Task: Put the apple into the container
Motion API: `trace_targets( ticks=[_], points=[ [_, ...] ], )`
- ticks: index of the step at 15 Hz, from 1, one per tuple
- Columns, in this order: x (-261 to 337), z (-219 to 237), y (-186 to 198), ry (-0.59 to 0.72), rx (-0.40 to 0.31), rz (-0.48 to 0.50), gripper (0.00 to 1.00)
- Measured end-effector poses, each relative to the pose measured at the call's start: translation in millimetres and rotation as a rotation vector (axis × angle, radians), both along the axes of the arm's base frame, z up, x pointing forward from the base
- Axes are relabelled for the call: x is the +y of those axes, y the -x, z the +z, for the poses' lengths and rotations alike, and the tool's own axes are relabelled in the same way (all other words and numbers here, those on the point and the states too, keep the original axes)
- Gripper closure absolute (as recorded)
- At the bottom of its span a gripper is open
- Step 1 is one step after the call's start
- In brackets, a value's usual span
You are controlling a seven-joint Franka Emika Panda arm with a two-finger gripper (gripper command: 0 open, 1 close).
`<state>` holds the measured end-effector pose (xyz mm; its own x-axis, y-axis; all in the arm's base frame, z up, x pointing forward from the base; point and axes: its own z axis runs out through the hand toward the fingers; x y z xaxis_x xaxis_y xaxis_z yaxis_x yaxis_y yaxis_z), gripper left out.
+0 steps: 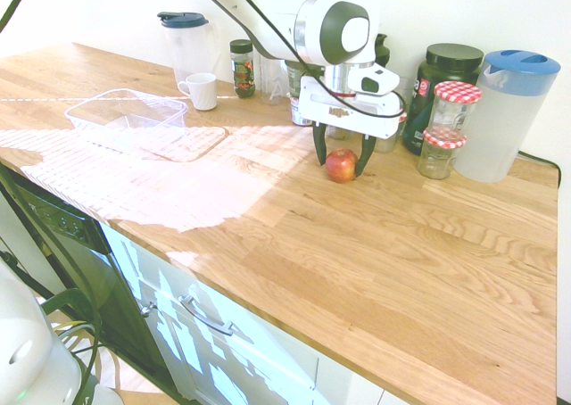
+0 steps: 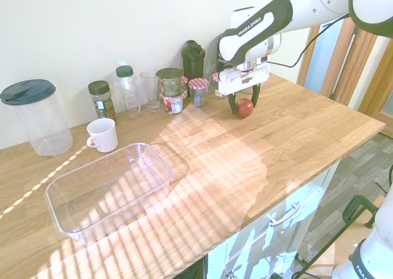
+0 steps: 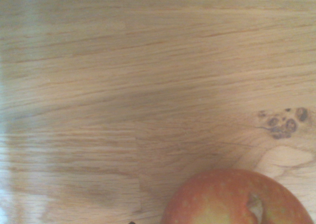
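Note:
The small red apple [image 1: 341,165] rests on the wooden counter in front of the jars; it also shows as the apple [image 2: 245,107] and, close up, as the apple [image 3: 237,199]. My gripper [image 1: 340,158] stands open, one dark finger on each side of the fruit, tips near the counter. From the other side the gripper [image 2: 244,106] straddles it the same way. The clear plastic container [image 1: 128,117] sits empty far along the counter, seen larger as the container [image 2: 109,188].
Behind the apple stand jars with red-checked lids [image 1: 451,107], a dark canister [image 1: 446,79] and a blue-lidded pitcher [image 1: 504,112]. A white mug [image 1: 200,90], spice bottles [image 1: 243,67] and a second pitcher [image 1: 186,39] line the back wall near the container.

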<state>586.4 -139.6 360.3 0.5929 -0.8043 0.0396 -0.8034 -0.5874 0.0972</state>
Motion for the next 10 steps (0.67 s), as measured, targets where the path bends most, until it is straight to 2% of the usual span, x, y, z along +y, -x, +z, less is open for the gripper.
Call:
trace_targets(
  ticks=[7,10],
  points=[
    [8.1,-2.5,3.7,0.007,0.005,0.013,1.00],
    [25.2,41.4,4.3,-0.025,-0.040,0.031,1.00]
  ],
)
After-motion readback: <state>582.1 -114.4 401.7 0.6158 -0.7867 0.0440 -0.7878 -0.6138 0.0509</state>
